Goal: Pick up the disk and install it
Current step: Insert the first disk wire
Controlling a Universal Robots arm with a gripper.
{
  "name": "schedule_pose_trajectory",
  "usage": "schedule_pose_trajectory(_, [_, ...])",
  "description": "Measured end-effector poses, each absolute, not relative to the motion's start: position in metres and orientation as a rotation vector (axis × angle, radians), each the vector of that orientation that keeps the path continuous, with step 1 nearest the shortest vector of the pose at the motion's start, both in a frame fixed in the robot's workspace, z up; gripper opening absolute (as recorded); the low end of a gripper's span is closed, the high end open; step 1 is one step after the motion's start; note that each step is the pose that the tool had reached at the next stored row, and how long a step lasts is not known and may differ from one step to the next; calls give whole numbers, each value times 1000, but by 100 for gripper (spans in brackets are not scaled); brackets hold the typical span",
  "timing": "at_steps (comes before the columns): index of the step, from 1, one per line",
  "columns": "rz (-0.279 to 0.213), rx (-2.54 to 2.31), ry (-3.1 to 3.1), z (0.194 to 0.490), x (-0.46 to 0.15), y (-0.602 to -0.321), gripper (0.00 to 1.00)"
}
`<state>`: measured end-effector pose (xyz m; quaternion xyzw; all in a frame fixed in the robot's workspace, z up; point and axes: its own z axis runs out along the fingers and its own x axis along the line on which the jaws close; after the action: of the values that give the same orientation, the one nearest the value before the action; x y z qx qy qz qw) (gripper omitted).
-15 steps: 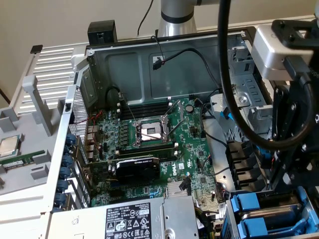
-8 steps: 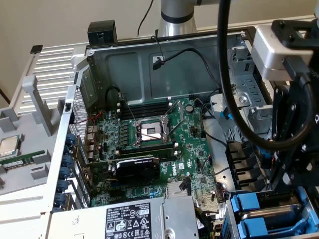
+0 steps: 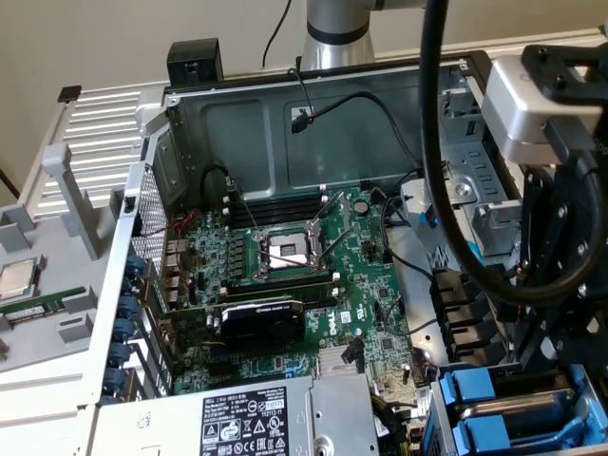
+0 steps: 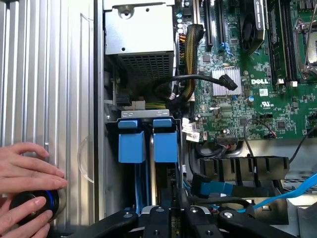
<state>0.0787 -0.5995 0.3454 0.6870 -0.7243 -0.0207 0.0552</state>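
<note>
In the open case (image 3: 247,133), the disk (image 4: 165,146) sits in the bay beside another carrier (image 4: 132,146), the tool (image 4: 171,198) pinched narrowly on its edge; pushed askew, it could jam or snag cables (image 4: 213,188).

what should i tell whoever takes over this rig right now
Gripper: low at the drive bay, in line with the carriers; whether it holds anything cannot be told.
Disk: likely the blue carrier nearer the motherboard, standing in the bay beside a second blue carrier; no label shows.
A person's hand rests on a black knob outside the case.
Done: both carriers sit in the bay.
Left: full seating is not confirmed; the gripper is not clear of the bay.
</note>
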Motion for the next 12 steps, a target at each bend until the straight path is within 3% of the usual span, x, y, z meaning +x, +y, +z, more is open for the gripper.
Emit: schedule_pose_trajectory(12, [-73,2090,-2203,345,79,-600,17])
